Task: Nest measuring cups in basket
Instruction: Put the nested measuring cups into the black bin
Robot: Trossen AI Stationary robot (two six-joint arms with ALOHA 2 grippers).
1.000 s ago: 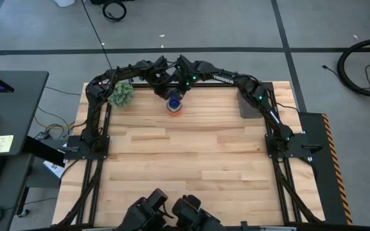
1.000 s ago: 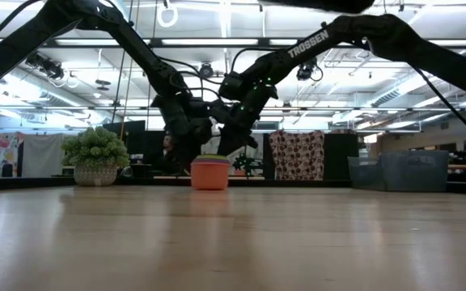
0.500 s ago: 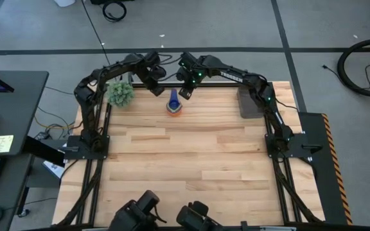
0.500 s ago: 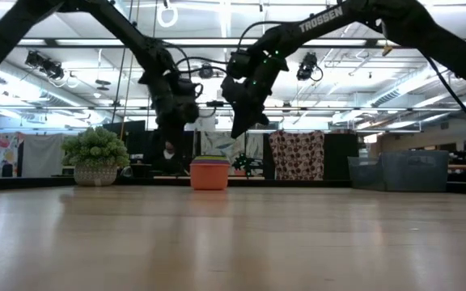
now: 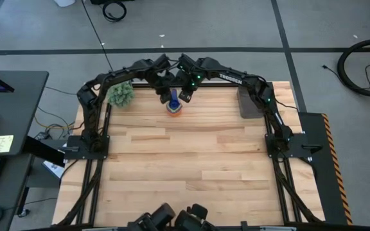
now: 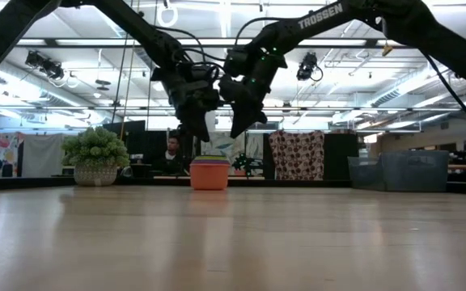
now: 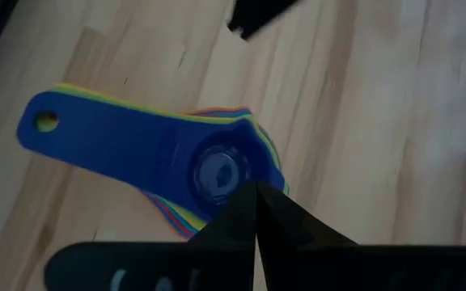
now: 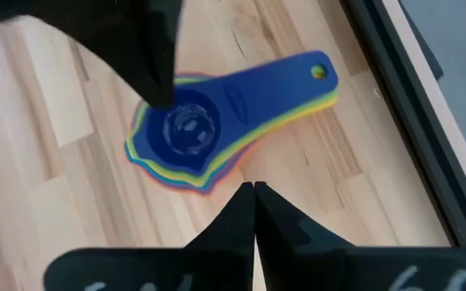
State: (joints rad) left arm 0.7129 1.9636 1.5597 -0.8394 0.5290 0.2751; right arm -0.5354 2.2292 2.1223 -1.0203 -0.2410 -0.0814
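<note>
The measuring cups [image 5: 174, 104] sit nested in one stack on the tabletop [image 5: 185, 160], near its far edge and about midway across. The dark blue cup lies on top, its flat handle pointing toward the far edge, with yellow, green, red and orange rims showing beneath it in both wrist views. In the low view the stack [image 6: 209, 172] shows an orange wall and stands directly on the wood, not in any container.

The left claw [image 5: 164, 95] hangs just above the stack, its fingers pressed together and holding nothing; its tips hover over the top cup's bowl [image 7: 221, 168]. The right claw [image 5: 186, 97] hangs just right of the stack, also closed and empty, clear of the cups [image 8: 217, 125].

The basket [image 5: 249, 102] sits well apart at the far right of the tabletop, beside the right arm. A fuzzy green plant ball [image 5: 121, 94] rests at the far left.
</note>
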